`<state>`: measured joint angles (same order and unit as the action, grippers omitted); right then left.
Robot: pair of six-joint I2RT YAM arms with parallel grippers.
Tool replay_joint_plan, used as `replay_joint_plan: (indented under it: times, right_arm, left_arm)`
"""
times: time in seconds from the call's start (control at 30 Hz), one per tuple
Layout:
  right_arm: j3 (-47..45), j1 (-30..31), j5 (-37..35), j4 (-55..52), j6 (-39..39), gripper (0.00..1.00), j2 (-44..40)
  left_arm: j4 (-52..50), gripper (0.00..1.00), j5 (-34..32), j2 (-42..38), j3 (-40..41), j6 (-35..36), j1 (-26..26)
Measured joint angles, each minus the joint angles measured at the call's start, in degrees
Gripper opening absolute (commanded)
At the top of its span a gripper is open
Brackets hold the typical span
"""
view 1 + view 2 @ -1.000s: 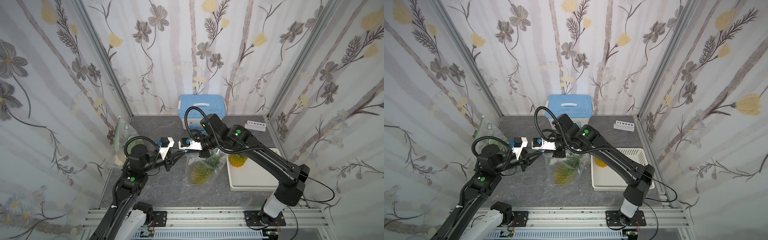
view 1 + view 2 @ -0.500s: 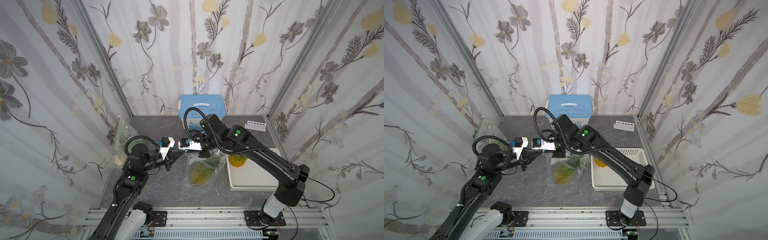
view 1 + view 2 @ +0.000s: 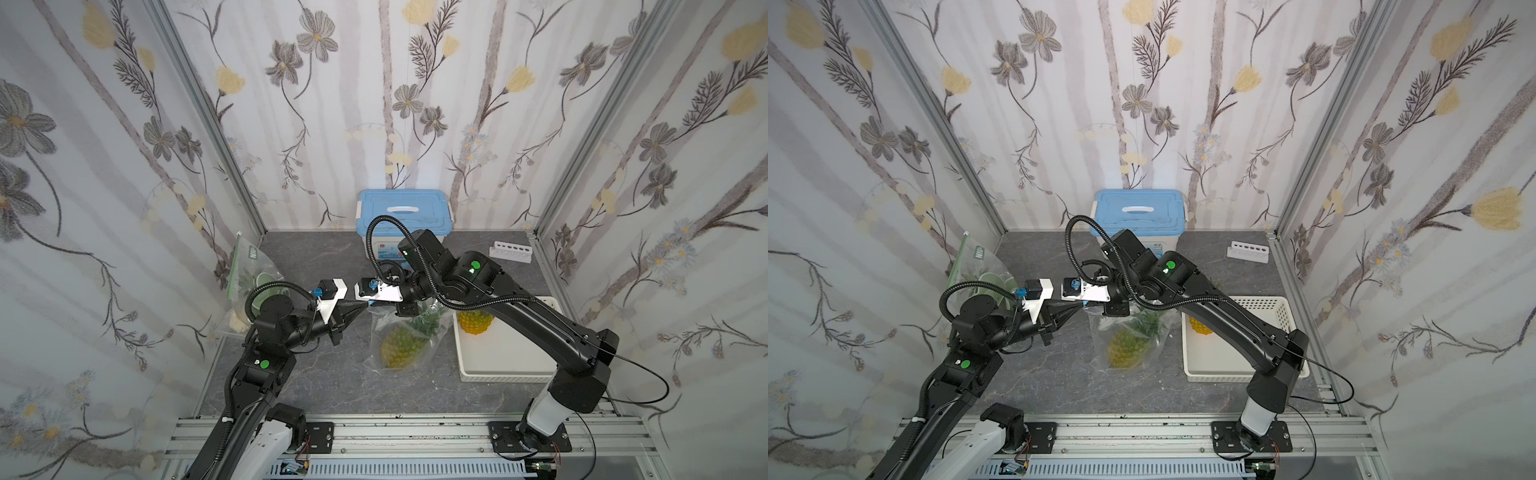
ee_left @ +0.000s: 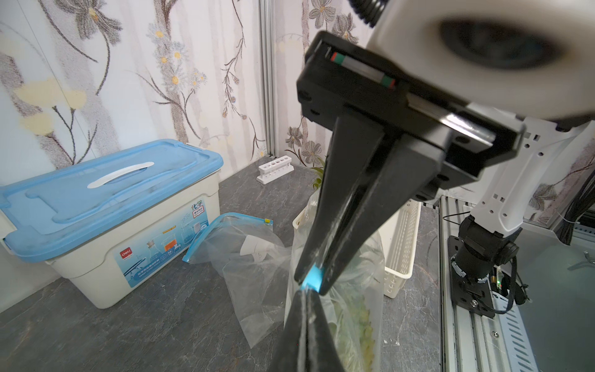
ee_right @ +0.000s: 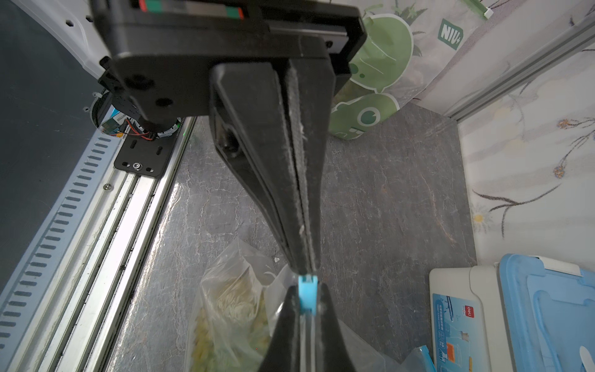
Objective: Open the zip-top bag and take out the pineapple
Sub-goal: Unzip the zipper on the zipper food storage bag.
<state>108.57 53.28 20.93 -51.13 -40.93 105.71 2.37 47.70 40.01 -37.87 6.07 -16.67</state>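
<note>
The change from a second ago is small. The left gripper (image 5: 304, 269) had its jaws a little apart then, and now they are pressed flat together. The left arm has also shifted a little toward the front; the bag has hardly moved. The left tips sit at the top corner of the zip-top bag (image 3: 415, 330), touching the blue slider (image 5: 306, 294). I cannot make out whether any film is nipped between them. The right gripper (image 4: 313, 283) is clamped on that slider, meeting the left one tip to tip above the grey table (image 3: 332, 374).

For writing, the blue-lidded box (image 4: 106, 193) at the back wall has a red "deli" badge (image 4: 126, 254) on its side. Above it I can read 化学, but the rest of the panel is too small. The green-printed bag (image 5: 380, 64) leaning against the left wall reads "NIU+".

The pineapple (image 3: 399, 349) is inside the clear bag. The bag hangs from the grippers with its bottom down on the table, just beside the white basket (image 3: 498, 365). The yellow body sits low and the green crown points up toward the zip, both blurred by crinkled film. A second pineapple (image 3: 475, 323) sits in the basket.
</note>
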Motion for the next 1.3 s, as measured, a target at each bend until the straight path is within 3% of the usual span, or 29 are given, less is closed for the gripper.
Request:
replay_joint_plan:
  times: [0.77, 1.03, 1.3]
  right_arm:
    - [-6.82, -3.91, 0.83, 5.07, 2.4, 0.05, -3.74]
    - [-15.69, -5.55, -3.76, 10.36, 9.2, 0.06, -10.27]
    - [-23.41, -5.18, -10.67, 13.16, 20.28, 0.07, -18.67]
  left_arm:
    - [0.24, 0.0, -8.28, -0.28, 0.37, 0.13, 1.11]
    - [0.48, 0.0, -12.13, 1.4, -1.07, -2.97, 5.25]
    - [-0.66, 0.0, -16.2, 7.85, -8.15, -4.83, 7.45]
